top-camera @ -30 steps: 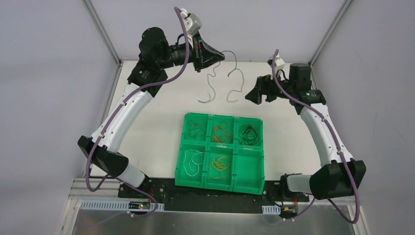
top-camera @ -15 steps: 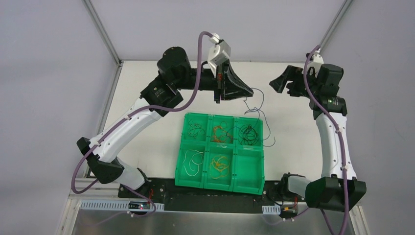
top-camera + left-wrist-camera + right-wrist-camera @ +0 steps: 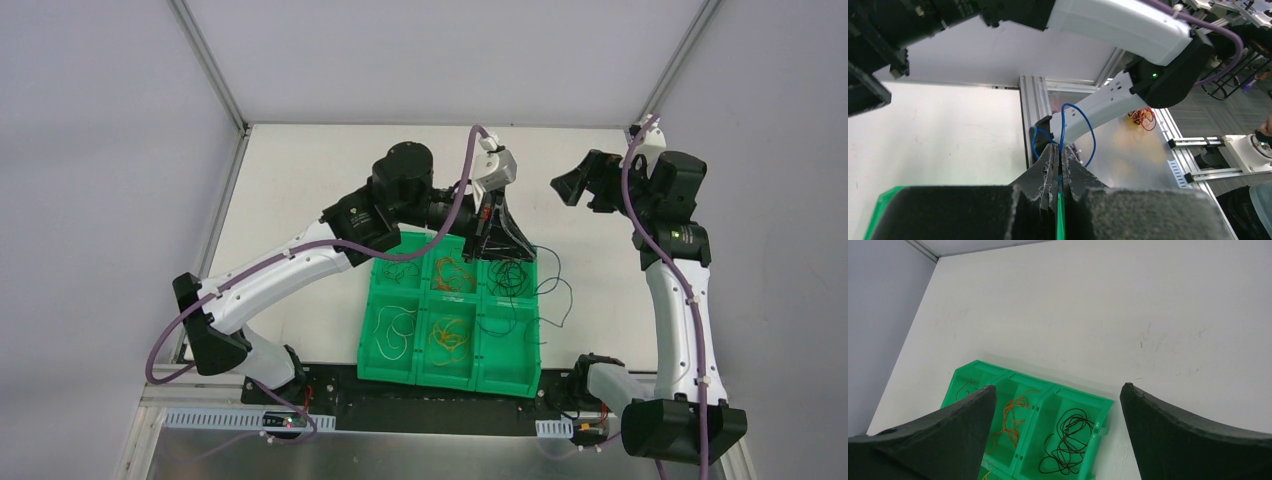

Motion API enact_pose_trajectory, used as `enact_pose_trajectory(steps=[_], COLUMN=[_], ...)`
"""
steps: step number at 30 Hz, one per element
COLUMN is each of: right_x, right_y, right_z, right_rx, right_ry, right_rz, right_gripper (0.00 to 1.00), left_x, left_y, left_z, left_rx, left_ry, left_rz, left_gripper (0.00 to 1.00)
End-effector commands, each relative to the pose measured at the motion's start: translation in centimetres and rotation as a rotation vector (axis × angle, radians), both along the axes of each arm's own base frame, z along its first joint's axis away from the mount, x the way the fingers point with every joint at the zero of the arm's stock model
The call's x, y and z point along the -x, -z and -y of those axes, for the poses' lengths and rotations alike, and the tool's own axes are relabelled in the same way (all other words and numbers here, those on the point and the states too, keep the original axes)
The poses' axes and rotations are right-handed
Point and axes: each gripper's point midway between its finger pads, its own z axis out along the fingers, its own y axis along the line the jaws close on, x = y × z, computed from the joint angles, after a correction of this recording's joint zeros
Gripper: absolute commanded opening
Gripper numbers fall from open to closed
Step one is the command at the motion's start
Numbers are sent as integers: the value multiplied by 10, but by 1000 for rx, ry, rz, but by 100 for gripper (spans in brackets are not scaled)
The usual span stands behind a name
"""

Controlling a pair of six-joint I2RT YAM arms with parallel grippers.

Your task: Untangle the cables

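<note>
The left gripper [image 3: 1059, 155] pinches a thin blue wire [image 3: 1062, 125] above the far right box of the green plastic tray [image 3: 450, 383]. The right gripper [image 3: 572, 188], past the tray, is wide open. The wire hangs over the tray's edge, so it may snag.

— What carries everything?
— A flat white tabletop [image 3: 300, 170]. A green plastic tray [image 3: 505, 345] with six compartments sits directly on it, toward the near edge.
— Anything beside it?
— A thin dark wire [image 3: 556, 287] trails just off the tray's right wall; contact with the surface is unclear.
</note>
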Motion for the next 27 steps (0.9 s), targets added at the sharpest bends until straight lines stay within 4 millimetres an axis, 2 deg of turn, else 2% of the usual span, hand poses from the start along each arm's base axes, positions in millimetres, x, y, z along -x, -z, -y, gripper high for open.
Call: enact_pose_trajectory(steps=[1,5,13,18,22,27], right_x=[8,12,11,12,10,8], right_y=[-15,-14,-11,-6,-1,3], right_z=[-3,-4,-3,-3,-2,-1], right_rx=[-16,-5,9,25,31,41], right_ry=[-10,-20,-28,-36,-39,-41], right_rz=[55,54,45,34,20,10], right_gripper=[99,99,99,99,99,99], left_x=[-1,-8,-30,-44,-37,-16], left_y=[3,12,86,117,128,146], left_z=[-5,1,2,1,6,8], left_rx=[-6,-20,-165,-220,-227,-255], left_ry=[-38,-57,-119,-161,-116,-32], left_rz=[-22,-19,47,106,67,25], left_gripper=[0,0,0,0,0,0])
